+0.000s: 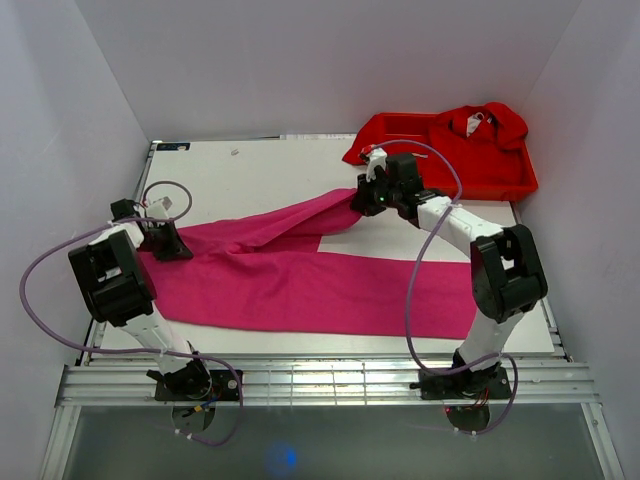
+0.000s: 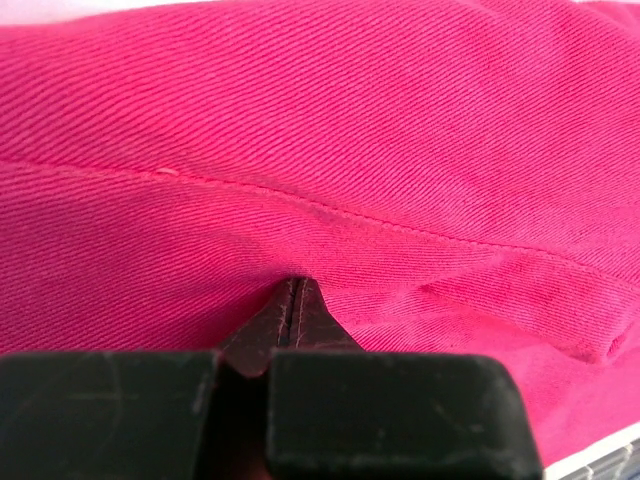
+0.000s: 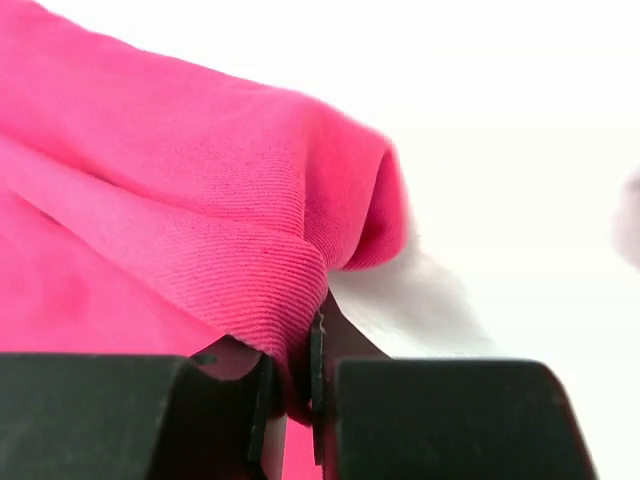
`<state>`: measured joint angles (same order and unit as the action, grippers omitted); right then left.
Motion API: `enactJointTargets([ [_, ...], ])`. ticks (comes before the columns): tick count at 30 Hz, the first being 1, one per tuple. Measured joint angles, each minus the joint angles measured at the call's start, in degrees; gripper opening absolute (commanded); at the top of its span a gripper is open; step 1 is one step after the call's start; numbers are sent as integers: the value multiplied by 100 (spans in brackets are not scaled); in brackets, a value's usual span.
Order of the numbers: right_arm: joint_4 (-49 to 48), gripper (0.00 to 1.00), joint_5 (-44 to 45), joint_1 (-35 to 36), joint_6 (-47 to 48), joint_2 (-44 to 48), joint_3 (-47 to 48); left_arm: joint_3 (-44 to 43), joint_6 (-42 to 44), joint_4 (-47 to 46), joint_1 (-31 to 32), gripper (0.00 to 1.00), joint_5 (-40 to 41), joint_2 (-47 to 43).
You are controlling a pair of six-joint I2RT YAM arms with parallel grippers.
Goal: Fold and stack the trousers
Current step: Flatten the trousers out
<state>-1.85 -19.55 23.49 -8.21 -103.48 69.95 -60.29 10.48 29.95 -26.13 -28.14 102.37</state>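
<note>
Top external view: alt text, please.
Magenta trousers lie spread across a white table, the left tool pinching their left end and the right tool pinching the far leg's end. A red tray at back right holds red garments.

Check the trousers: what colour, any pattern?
Plain magenta-pink, no pattern; the trousers show best in the top external view.

White table, and the magenta trousers lie spread across its near half: one leg runs to the right edge, the other angles toward the far side. A red tray sits in the far right corner.
</note>
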Motion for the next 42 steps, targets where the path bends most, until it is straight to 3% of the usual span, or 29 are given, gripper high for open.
enactJointTargets([
  [6,704,8,968,291,2439,568,140,-79,-2,-7,0,0,-280,136],
  [10,817,8,1720,643,3560,557,164,-90,-2,4,-7,0,-306,151],
  [19,634,8,2680,2057,4640,-627,1836,-15,48,-83,-55,0,-420,127],
  [26,822,8,2500,3141,4752,-1272,2848,46,66,-170,-81,0,-483,114],
  [31,1158,8,2094,3718,4301,-1878,3449,57,61,-190,-103,0,-525,116],
  [38,1510,13,1193,3965,3259,-2087,3550,0,22,-142,-118,0,-579,192],
  [42,1576,8,280,3912,2813,-2063,3344,-48,-33,-92,-138,0,-662,258],
])
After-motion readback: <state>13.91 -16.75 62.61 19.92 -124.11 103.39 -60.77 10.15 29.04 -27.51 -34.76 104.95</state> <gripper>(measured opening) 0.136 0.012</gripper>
